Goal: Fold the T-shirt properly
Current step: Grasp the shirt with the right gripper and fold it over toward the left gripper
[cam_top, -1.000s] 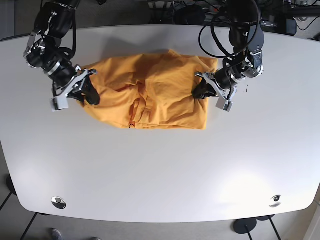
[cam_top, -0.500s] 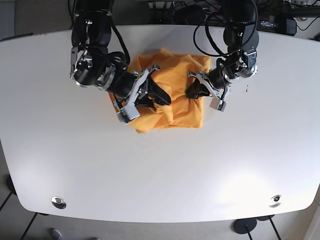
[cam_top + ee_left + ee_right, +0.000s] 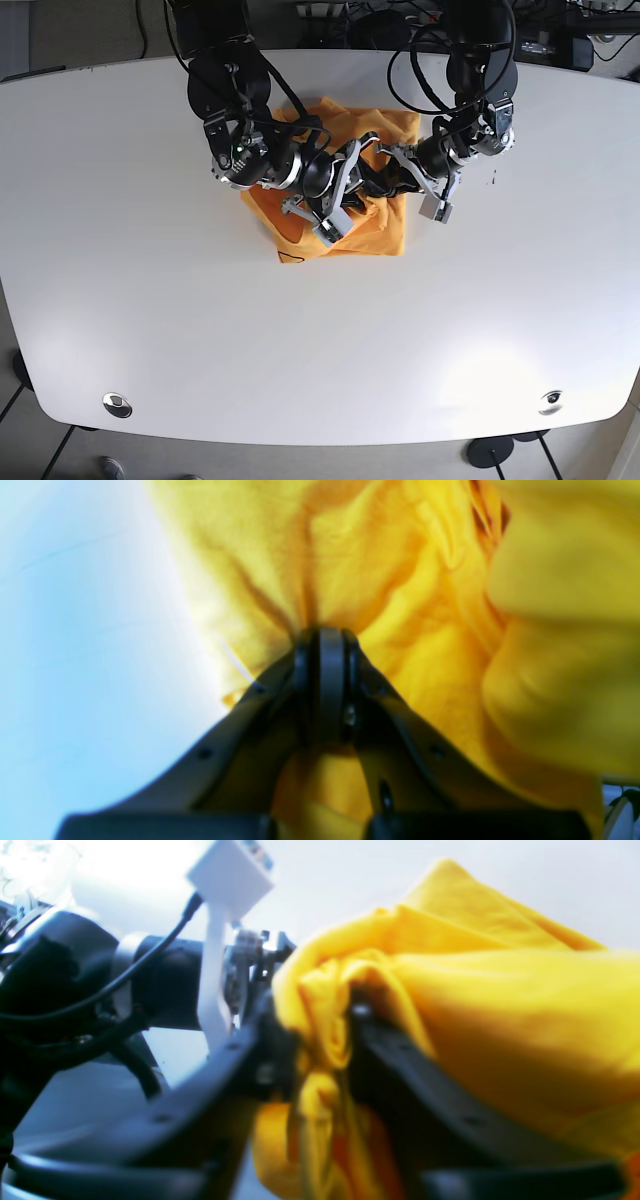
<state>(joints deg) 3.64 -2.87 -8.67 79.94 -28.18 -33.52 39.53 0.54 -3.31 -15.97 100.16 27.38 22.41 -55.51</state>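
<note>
The orange-yellow T-shirt lies bunched in the middle of the white table. My right gripper is shut on a fold of the shirt and holds it over the shirt's left half, close to the other arm. My left gripper is shut on the shirt's left edge; its pads pinch the cloth in the left wrist view. The two grippers are almost touching over the shirt.
The other arm's body and cable fill the left of the right wrist view. Black cables hang near the back edge. Two round metal fittings sit near the front corners.
My right gripper has carried the shirt's right side farther left, up against the left gripper. The shirt is narrower and more bunched. The left gripper has hardly moved.
</note>
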